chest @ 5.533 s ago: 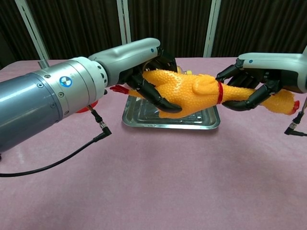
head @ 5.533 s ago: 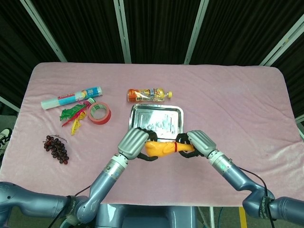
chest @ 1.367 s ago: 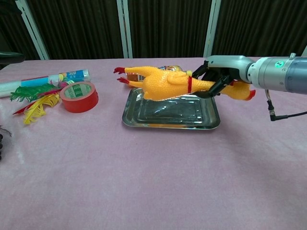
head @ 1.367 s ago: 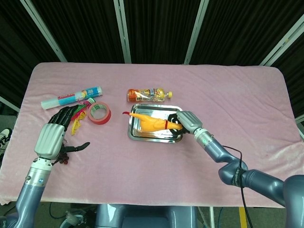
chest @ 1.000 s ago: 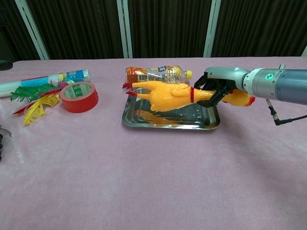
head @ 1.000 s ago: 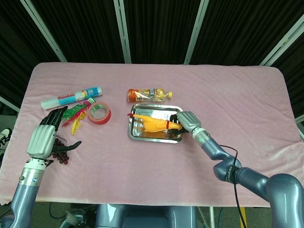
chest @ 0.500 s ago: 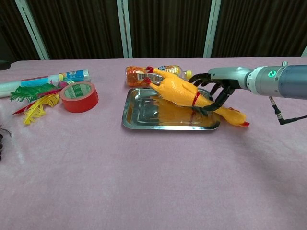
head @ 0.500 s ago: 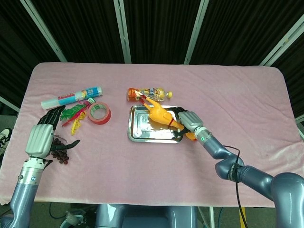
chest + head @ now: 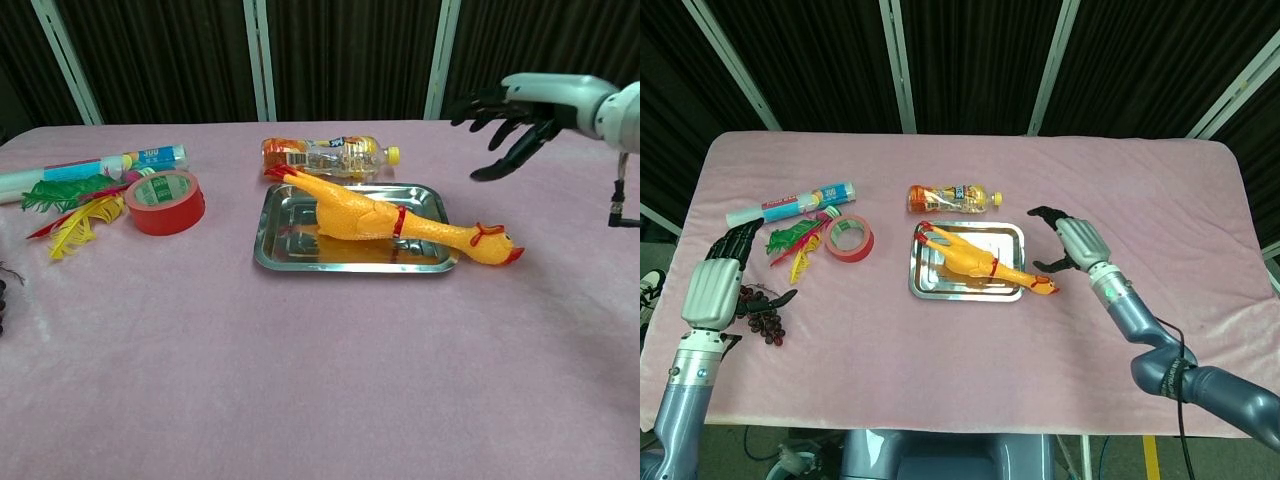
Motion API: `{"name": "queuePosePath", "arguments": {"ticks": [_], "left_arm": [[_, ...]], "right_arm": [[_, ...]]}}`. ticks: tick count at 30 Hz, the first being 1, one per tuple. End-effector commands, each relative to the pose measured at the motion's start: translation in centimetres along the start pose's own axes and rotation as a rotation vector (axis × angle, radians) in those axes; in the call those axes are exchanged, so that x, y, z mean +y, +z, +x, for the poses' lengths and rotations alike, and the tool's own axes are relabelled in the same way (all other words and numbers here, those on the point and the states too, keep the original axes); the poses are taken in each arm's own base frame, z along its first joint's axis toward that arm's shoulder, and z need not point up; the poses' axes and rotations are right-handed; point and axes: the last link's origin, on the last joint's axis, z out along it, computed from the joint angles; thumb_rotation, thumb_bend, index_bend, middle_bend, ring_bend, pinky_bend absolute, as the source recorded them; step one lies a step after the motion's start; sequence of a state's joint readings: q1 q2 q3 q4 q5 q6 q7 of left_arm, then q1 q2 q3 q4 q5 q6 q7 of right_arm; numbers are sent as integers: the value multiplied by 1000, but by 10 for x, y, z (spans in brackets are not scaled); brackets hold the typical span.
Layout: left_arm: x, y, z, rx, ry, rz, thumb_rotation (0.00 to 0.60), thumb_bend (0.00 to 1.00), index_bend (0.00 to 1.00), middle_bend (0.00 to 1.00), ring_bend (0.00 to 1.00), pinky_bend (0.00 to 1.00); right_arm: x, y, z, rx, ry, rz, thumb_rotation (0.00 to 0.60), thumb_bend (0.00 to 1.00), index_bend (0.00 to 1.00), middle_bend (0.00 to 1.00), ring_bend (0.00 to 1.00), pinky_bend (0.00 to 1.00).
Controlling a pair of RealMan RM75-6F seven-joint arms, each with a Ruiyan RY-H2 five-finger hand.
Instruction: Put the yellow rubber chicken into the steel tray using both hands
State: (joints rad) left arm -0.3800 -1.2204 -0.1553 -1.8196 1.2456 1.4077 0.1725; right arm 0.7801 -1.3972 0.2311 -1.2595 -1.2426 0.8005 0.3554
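1. Left hand [image 9: 712, 290], fingers spread, holds nothing, far left of the tray [image 9: 925, 285].
2. Chicken [image 9: 975, 262] lies in the tray, head overhanging toward the right hand [image 9: 1075, 243].
3. Right hand, spread wide, is empty; placing looks done, perhaps nudge the head inside.

Chicken [image 9: 974, 259] lies diagonal in tray [image 9: 1007, 237], head over its right rim. Both hands [image 9: 1077, 242] [image 9: 710, 288] empty, fingers spread.
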Motion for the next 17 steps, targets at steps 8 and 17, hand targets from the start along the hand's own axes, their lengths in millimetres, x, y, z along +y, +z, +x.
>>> {"name": "queuePosePath", "arguments": {"ticks": [8, 17], "left_arm": [[-38, -22, 6, -29, 143, 70, 600, 16, 67, 89, 73, 84], [-48, -48, 7, -41, 138, 81, 600, 18, 76, 88, 73, 64]], "right_arm": [[73, -127, 40, 278, -145, -168, 600, 405, 288, 280, 238, 279], [81, -182, 26, 292, -163, -221, 600, 404, 145, 211, 97, 127]]}}
